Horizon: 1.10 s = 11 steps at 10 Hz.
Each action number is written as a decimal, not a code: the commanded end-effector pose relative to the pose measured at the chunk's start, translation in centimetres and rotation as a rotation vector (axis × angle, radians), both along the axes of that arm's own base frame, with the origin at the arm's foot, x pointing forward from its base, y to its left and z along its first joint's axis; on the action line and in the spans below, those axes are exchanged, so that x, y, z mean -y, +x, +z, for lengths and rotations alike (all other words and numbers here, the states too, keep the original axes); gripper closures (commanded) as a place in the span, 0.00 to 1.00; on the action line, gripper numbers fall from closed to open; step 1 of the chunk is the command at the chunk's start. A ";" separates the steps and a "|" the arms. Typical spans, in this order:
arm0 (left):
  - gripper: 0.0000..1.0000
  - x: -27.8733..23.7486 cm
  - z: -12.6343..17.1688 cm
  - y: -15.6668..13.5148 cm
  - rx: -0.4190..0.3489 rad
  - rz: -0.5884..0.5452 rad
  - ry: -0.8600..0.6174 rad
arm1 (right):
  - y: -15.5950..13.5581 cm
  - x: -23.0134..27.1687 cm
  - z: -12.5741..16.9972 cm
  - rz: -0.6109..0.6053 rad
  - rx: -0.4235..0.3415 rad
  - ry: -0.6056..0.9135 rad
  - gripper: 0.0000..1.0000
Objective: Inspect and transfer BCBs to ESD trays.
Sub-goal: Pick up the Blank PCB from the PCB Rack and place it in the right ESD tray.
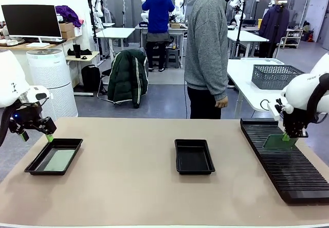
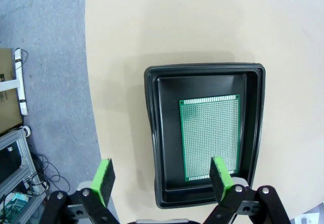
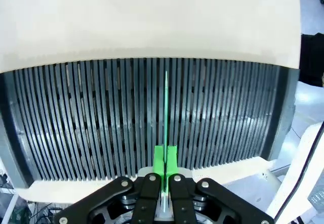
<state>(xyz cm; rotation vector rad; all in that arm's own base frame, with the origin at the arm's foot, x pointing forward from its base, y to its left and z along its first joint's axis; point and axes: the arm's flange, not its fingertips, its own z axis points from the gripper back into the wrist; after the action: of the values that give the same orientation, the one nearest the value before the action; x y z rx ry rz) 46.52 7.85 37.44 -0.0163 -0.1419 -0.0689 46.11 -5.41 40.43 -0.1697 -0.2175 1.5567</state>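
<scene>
A black ESD tray (image 1: 32, 165) lies at the table's left with a green BCB (image 1: 56, 159) flat on its floor. In the left wrist view that BCB (image 2: 210, 133) fills much of the tray (image 2: 152, 133). My left gripper (image 1: 49, 138) hangs open just above the tray's far end, its green pads (image 2: 104, 181) wide apart with nothing between them. A second ESD tray (image 1: 194, 157) sits empty mid-table. My right gripper (image 1: 286, 137) is shut on the top edge of another BCB (image 1: 279, 142), held upright over the slotted rack (image 1: 285, 166). The right wrist view sees this BCB (image 3: 165, 107) edge-on.
The long black ribbed rack (image 3: 101, 118) runs along the table's right side. A person in a grey sweater (image 1: 207, 42) stands at the far edge, hands down. A grey mesh basket (image 1: 275, 76) sits on a table behind. Bare tabletop lies between the trays.
</scene>
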 end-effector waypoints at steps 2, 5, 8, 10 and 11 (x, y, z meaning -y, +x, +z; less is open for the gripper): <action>0.00 -0.1 0.0 0.0 0.003 0.001 -0.001 | 0.3 0.2 6.5 0.002 -0.019 -0.020 0.98; 0.00 -0.1 0.0 0.0 0.003 0.001 -0.001 | 0.7 -0.1 14.8 0.007 -0.060 -0.040 0.98; 0.00 -0.1 0.0 0.0 0.003 0.001 -0.001 | 0.9 -0.5 22.7 0.006 -0.114 -0.040 0.98; 0.00 -0.1 0.0 0.0 0.003 0.001 -0.001 | 1.1 -0.3 26.7 -0.002 -0.147 -0.025 0.98; 0.00 -0.1 0.0 0.0 0.003 0.001 -0.001 | 1.1 -0.2 28.6 -0.006 -0.158 -0.020 0.98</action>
<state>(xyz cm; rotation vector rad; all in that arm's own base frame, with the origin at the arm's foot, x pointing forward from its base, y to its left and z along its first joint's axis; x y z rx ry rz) 46.52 7.85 37.43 -0.0163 -0.1418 -0.0689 46.02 -5.11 67.58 -0.0803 -0.1096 1.5871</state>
